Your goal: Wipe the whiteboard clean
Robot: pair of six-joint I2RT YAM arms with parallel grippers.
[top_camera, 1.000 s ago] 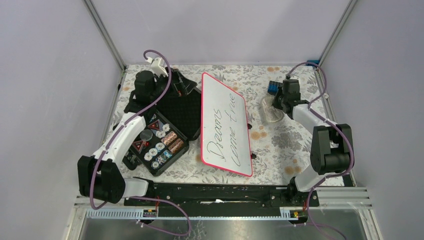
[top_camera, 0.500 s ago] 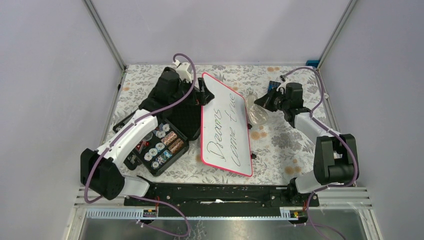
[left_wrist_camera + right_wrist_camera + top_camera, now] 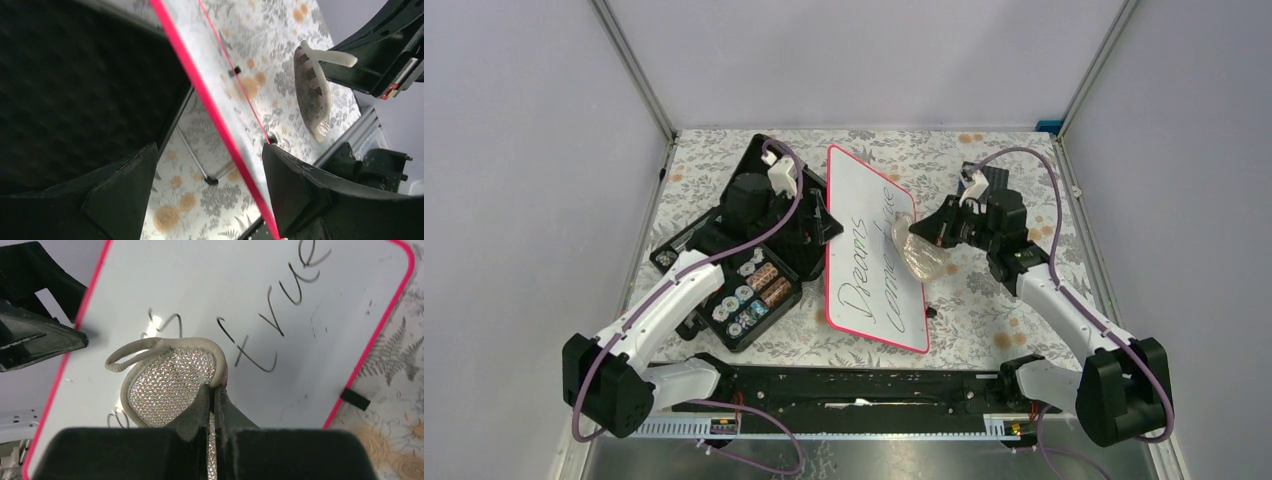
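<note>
Left jaws wide astride whiteboard (image 3: 849,190) rim; right arm (image 3: 1054,295), stretched over, pinches mesh pad (image 3: 924,256).

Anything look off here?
The whiteboard lies askew to the table edges, its left rim close beside the open black case. Also odd: the right gripper is shut on a glittery mesh pad, not a usual eraser.

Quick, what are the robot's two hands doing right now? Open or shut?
The left gripper is open, jaws either side of the whiteboard rim.
The right gripper is shut on the sparkly pad.
</note>
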